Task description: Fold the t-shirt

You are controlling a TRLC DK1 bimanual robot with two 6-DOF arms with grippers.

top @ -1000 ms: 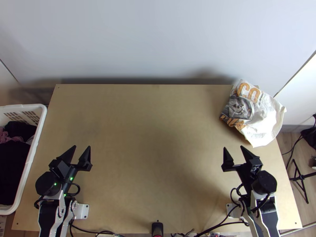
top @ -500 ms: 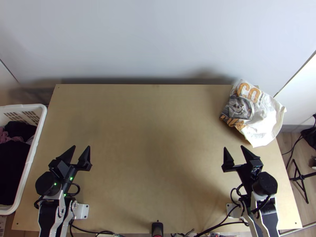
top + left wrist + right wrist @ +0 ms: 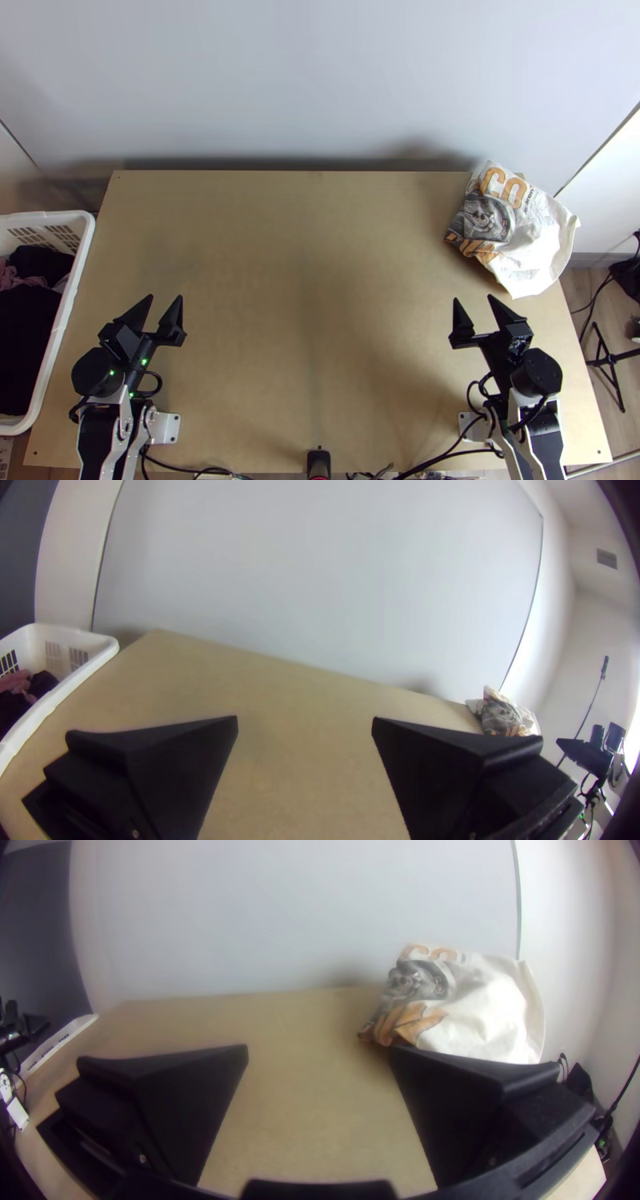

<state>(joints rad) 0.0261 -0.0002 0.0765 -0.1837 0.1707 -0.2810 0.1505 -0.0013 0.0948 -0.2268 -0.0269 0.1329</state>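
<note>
In the top view my left gripper (image 3: 166,298) stands open over the table's near left part, nothing between its fingers. My right gripper (image 3: 473,299) is open too, near the right side, apart from the cloth. The white t-shirt (image 3: 538,240) with orange and grey print lies bunched at the table's far right corner, partly past the right edge. The left wrist view has the left gripper (image 3: 305,719) and, far off, the t-shirt (image 3: 503,715). In the right wrist view the t-shirt (image 3: 477,1000) lies beyond the right gripper (image 3: 319,1048), one finger covering a little of it.
A white basket (image 3: 70,292) with dark and pink clothes stands along the left table edge. The wooden table (image 3: 312,280) ends at a pale wall behind. A small black device (image 3: 318,464) sits at the near edge, with cables around it. A black stand (image 3: 610,364) is off to the right.
</note>
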